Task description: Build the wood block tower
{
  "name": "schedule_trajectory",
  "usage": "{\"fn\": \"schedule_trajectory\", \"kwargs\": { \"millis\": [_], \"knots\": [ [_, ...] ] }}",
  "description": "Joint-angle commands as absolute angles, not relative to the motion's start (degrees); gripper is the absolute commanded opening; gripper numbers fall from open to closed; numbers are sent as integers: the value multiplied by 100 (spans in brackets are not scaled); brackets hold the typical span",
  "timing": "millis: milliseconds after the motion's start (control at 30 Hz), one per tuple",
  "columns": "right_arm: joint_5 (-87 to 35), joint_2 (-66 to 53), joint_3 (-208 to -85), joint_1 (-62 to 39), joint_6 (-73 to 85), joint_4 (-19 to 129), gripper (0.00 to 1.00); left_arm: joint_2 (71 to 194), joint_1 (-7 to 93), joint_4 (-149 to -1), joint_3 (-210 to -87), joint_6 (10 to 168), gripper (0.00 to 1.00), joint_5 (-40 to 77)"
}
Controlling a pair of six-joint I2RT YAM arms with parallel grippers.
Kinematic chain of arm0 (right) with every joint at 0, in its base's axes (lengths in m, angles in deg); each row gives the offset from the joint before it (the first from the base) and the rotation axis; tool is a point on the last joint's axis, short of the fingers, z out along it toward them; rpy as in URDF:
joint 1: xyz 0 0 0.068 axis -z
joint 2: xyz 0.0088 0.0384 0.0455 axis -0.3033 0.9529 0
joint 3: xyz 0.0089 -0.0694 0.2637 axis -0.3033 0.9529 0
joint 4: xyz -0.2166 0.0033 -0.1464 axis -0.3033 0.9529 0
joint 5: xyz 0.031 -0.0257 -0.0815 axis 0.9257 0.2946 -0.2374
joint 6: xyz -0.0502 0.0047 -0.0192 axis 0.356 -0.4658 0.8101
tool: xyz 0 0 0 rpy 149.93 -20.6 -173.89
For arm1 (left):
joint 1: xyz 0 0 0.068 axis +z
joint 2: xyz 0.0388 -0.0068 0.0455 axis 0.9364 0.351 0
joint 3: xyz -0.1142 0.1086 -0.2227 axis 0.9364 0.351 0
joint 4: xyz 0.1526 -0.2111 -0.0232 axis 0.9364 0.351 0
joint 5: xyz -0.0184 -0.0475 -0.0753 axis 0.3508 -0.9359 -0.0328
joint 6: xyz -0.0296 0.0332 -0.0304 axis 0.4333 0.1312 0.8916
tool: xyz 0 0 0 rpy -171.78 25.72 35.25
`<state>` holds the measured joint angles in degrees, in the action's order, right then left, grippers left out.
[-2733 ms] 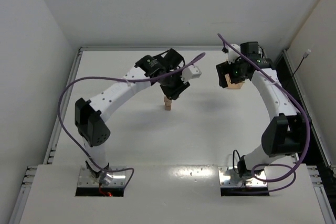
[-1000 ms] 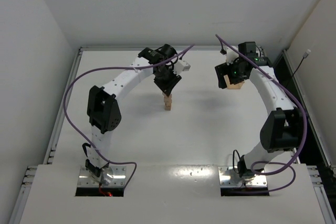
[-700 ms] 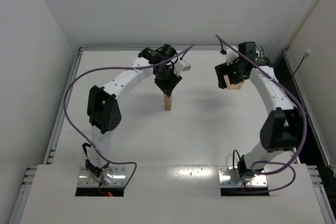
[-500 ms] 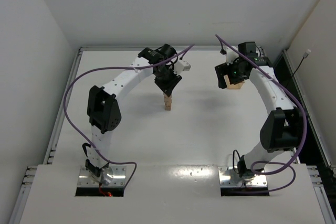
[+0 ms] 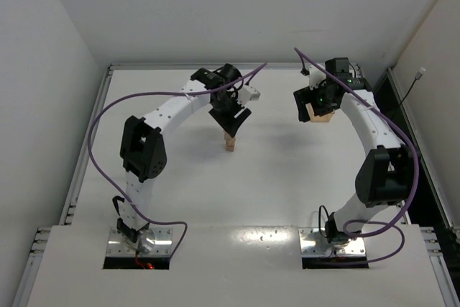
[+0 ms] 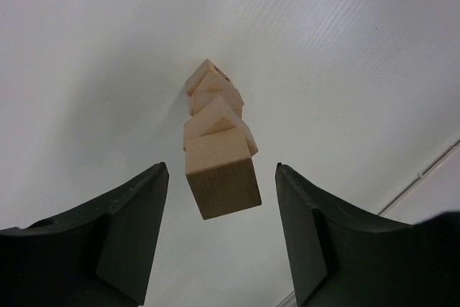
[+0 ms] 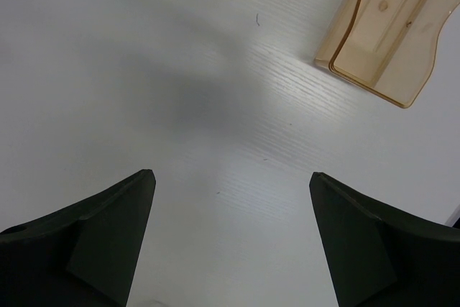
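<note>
The tower (image 5: pixel 230 142) is a slim column of small tan wood blocks standing mid-table. In the left wrist view I look down on it (image 6: pixel 219 145); its top block (image 6: pixel 221 175) sits slightly twisted on the ones below. My left gripper (image 5: pixel 230 124) hovers right above the tower, open, with its fingers (image 6: pixel 129 221) wide on either side of the top block and clear of it. My right gripper (image 5: pixel 310 109) is open and empty over bare table at the back right (image 7: pixel 231 185).
A pale plastic tray (image 5: pixel 321 111) lies under the right wrist at the back right; it also shows in the right wrist view (image 7: pixel 384 30). Raised table edges run along the left (image 5: pixel 90 141) and right sides.
My left arm has swung upright and brought its gripper over the tower top, lower than before. The tower has gained a block on top. The right arm has barely moved.
</note>
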<state>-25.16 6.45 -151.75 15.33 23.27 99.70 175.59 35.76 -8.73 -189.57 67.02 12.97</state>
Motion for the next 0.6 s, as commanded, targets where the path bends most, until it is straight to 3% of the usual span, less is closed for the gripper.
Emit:
{"fn": "schedule_trajectory", "kwargs": {
  "millis": [0,267,367,467,567],
  "knots": [
    [-2365,643,-15329,1563,2344,9894,85,17528,3632,-992,-18851,6673,60,1271],
    [-2181,643,-15276,1563,2449,9894,85,17072,3685,-1386,-18798,6778,84,1157],
    [-1996,581,-15171,1511,2450,9894,85,16519,3799,-1808,-18658,7023,87,1104],
    [-1944,449,-15021,1511,2450,9772,85,15921,4044,-2441,-18448,7568,100,1104],
    [-1829,318,-14960,1511,2502,9771,85,15508,4536,-2995,-18149,8139,100,1052]
  ]
}}
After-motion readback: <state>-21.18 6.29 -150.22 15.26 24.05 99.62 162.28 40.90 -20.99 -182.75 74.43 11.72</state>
